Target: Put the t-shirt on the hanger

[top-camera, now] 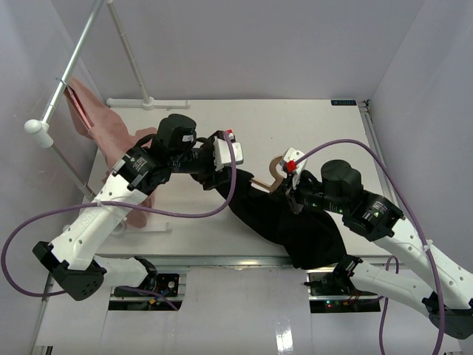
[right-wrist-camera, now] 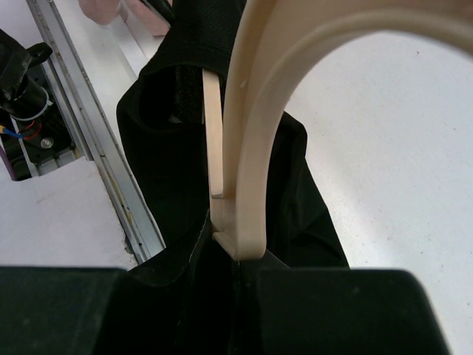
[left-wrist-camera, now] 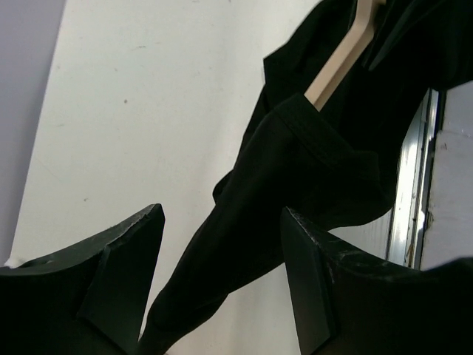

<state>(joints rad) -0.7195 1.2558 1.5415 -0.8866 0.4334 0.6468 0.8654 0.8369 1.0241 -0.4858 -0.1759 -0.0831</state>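
Here, the light tan wooden clothes hanger (right-wrist-camera: 251, 148) is pinched tight at its hook by the right gripper (right-wrist-camera: 235, 275) and partly tucked inside the black t-shirt (top-camera: 288, 214) over the white table (top-camera: 325, 126), while the left gripper (left-wrist-camera: 222, 214) is spread wide, empty.

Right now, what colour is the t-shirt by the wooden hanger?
The t-shirt is plain black, shown best in the top external view.

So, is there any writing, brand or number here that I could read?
No text here can be read.
On the far edge of the table: a small dark tag, marks too small to read.
On the t-shirt and the hanger: no print visible.
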